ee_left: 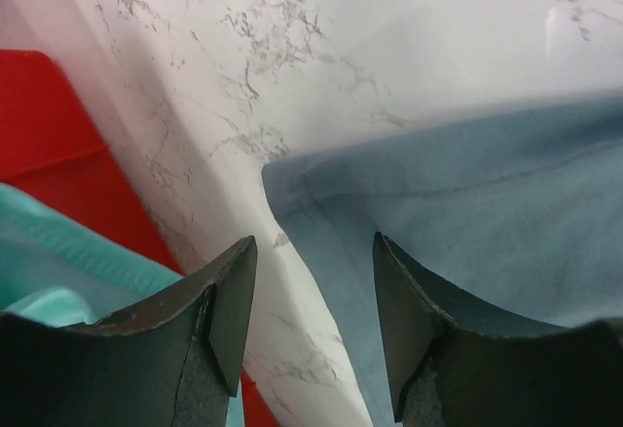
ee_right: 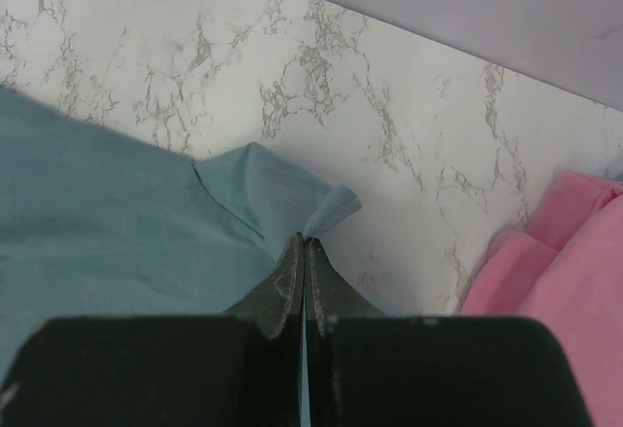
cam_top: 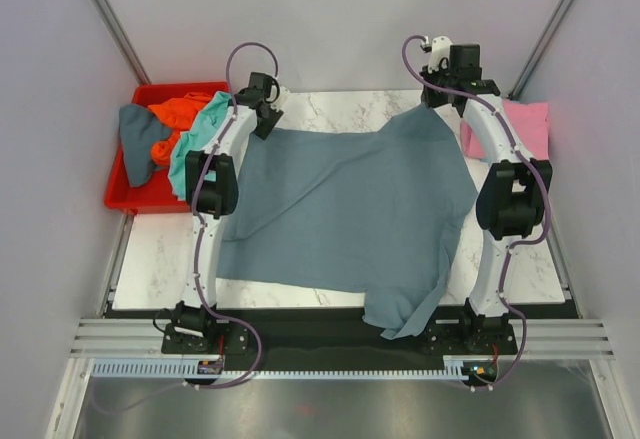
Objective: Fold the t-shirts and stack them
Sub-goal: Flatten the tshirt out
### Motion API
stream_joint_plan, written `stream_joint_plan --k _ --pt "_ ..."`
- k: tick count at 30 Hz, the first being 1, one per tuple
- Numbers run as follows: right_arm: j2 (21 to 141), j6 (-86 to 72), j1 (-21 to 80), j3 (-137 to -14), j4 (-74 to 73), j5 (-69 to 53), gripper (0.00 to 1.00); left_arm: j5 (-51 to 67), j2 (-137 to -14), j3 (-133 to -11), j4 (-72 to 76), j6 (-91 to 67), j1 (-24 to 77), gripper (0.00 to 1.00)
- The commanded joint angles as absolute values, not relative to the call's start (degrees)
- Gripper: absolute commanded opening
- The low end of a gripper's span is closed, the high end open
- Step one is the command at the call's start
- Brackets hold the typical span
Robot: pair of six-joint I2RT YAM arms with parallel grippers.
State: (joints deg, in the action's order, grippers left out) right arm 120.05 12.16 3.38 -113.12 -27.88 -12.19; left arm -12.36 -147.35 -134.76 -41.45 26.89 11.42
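Top external view showed the slate blue-grey t-shirt (cam_top: 350, 209) spread open across the marble desk (cam_top: 330, 106), roughly flat but with creases, and with one part of it (cam_top: 405, 314) hanging over the near edge by the right arm's base. No fold had been made in it. At its far right corner the right jaws were closed on a small tab of the cloth (ee_right: 326, 211), pinching it well above the desk. At the far left corner the left jaws stood apart with nothing between them, poised over that corner (ee_left: 284, 176), which lay flat on the marble; they gripped nothing. To the right of the shirt, on the far right of the desk, lay the pink t-shirt (cam_top: 530, 124), lying in layers and seemingly folded already, so it probably marked the place for the stack. To the left, the red bin (cam_top: 118, 197) held an orange t-shirt (cam_top: 175, 114) and a dark grey garment (cam_top: 135, 139) in a loose heap, and the teal t-shirt (cam_top: 195, 144) draped over its rim beside the left arm. By that showing the task was early: one shirt apparently done, the blue-grey one laid out and awaiting its folds, and the shirts at the bin untouched
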Motion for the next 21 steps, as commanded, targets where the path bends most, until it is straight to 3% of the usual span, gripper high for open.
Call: stream_joint_plan --k 1,5,8,9,19,21 --pt "116.3 11.7 3.3 -112.8 -26.5 -12.7 0.00 -13.0 -150.2 -139.7 -40.2 28.6 9.7 0.59" --pt "116.0 11.6 3.3 -112.0 -26.5 -12.6 0.00 -13.5 -152.2 -141.2 -39.1 29.5 9.2 0.56" --pt "115.9 11.6 3.4 -111.8 -26.4 -12.5 0.00 -13.2 -152.9 -141.2 -39.0 29.5 9.1 0.49" --pt "116.1 11.6 3.3 -111.8 -26.4 -12.5 0.00 -12.8 -152.9 -140.9 -39.0 29.5 9.1 0.41" --pt "116.1 11.9 3.5 -111.6 -26.3 -11.7 0.00 -8.8 -152.5 -139.2 -40.8 28.1 9.0 0.26" --pt "116.1 12.0 3.6 -111.4 -26.4 -11.4 0.00 -8.3 -152.4 -138.9 -41.1 28.1 9.0 0.18"
